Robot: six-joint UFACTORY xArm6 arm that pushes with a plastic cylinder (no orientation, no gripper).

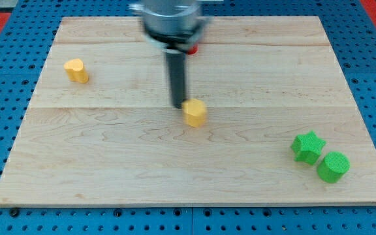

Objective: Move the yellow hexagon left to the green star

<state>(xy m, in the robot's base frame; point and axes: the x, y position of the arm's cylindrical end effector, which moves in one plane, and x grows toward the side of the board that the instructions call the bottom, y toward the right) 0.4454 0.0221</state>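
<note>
Yellow hexagon (194, 112) is sited mid-tabletop (109, 163), touched at its left by the tip (178, 106); no gripper is fitted. Green star (307, 147) is placed far right, touching a green cylinder (333, 166) near the tabletop's right edge.

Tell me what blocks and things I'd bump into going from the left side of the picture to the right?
Yellow heart-like block → my tip → yellow hexagon → green star → green round block.

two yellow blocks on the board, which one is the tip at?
The yellow hexagon near the board's middle: my tip sits right at its upper-left edge. The other yellow block, far toward the view's left, stands well clear of the tip.
</note>
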